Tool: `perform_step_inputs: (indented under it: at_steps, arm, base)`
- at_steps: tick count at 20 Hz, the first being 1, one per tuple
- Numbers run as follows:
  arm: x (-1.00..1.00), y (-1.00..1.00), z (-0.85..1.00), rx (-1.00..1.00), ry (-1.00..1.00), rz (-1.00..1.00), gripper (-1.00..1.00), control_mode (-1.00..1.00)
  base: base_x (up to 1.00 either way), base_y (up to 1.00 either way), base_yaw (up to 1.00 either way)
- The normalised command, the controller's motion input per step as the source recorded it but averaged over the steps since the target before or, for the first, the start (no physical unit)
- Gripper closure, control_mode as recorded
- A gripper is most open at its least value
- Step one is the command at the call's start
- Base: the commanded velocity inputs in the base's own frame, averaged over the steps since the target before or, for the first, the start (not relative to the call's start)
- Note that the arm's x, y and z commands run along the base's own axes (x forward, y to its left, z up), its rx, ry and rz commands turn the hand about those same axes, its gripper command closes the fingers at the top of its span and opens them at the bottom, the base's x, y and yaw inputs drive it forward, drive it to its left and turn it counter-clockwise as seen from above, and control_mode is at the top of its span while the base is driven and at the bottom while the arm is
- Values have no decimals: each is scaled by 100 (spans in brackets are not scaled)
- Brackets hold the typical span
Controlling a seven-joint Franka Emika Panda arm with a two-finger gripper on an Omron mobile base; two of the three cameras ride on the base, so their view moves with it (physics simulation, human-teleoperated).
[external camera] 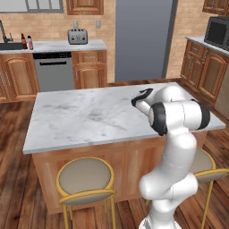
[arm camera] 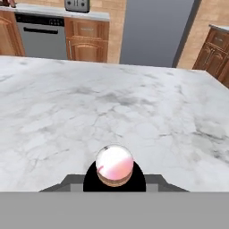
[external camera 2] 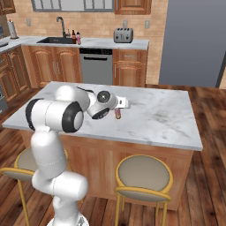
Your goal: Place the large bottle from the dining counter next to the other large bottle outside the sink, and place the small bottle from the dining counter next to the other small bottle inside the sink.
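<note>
Low over the marble bench [external camera 2: 167, 119], claw [external camera 2: 119, 106] around the small pinkish bottle [external camera 2: 118, 114] seen from above between the tips, grip not clear enough to tell, probably taken here for carrying toward the sink [external camera 2: 55, 40] beside the far bottles [external camera 2: 76, 37].

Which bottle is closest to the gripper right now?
The pink bottle on the island counter, directly at the gripper. The two other bottles stand far off beside the sink along the back wall.
</note>
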Motion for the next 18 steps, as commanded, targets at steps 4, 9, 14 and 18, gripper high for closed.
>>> perform_step_inputs:
  at_steps: [4, 9, 14, 18]
  arm:
    - [-34, -24, 37, 0, -6, 0, 100, -100]
    - [-44, -5, 13, 0, -3, 0, 100, -100]
    - [-51, 0, 25, 0, -6, 0, 100, -100]
    - [-52, 0, 41, 0, -7, 0, 100, -100]
  base:
    - [0, 0, 0]
    - [0, 0, 0]
    - [0, 0, 0]
    - [0, 0, 0]
